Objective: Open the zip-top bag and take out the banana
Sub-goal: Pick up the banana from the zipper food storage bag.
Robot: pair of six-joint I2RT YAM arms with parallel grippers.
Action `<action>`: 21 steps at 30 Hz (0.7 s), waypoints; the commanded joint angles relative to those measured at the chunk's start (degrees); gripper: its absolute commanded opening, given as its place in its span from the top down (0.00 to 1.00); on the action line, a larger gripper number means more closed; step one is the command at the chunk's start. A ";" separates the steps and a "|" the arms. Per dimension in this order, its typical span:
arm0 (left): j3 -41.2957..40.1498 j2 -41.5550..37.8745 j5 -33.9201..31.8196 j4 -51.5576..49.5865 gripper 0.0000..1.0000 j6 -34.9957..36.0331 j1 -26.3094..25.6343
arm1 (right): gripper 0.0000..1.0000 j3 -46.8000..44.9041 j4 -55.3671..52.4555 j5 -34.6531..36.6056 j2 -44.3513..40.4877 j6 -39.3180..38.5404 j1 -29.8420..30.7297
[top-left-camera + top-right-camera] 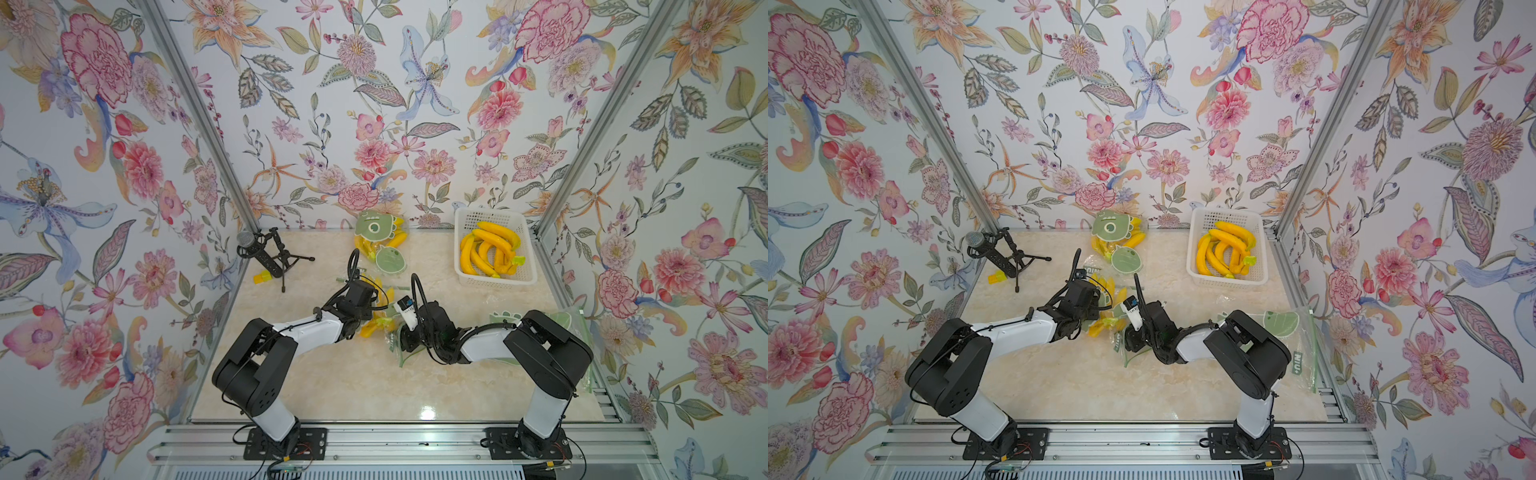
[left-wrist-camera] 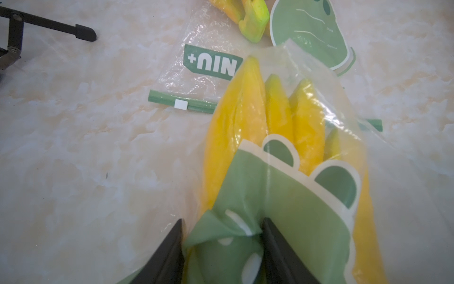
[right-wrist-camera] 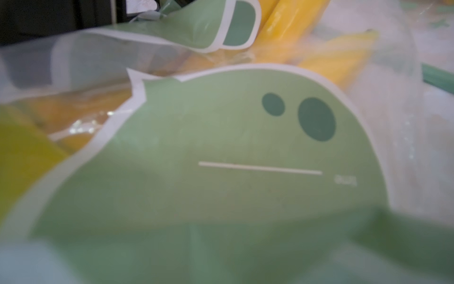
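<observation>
Three zip-top bags are sitting on the table (image 1: 332, 374). The back bag (image 1: 380, 245) is holding a bunch of bananas, the flat bag (image 1: 1287, 328) is lying at the right edge, partly under the right arm, and the middle bag (image 2: 282, 196) is lying between the two grippers. At least four yellow bananas (image 2: 235, 127) are showing through its clear plastic, so the fruit is still inside. One white basket (image 1: 494, 279) at the back right is carrying a pile of loose bananas (image 1: 492, 245), roughly six. One microphone (image 1: 245, 240) is standing on a small tripod at the back left.

Two grippers are working here. The left gripper (image 2: 223, 221) is holding its jaws part open around a bunched fold of the middle bag's green print. The right gripper (image 1: 399, 338) is pressing close to the same bag; I cannot tell how its jaws are standing.
</observation>
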 commanded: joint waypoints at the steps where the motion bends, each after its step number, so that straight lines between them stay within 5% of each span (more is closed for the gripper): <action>1: -0.61 1.22 1.19 -5.49 0.50 0.92 0.56 | 0.40 2.67 -5.15 7.02 1.89 -3.38 1.81; 8: -0.35 1.90 -3.44 -8.75 0.52 -0.71 1.02 | 0.58 3.59 -10.72 17.13 2.21 -6.63 3.42; 21: 1.23 4.24 -10.42 -12.42 0.52 -2.32 1.02 | 0.73 -2.65 -15.18 4.55 -11.90 -2.32 3.49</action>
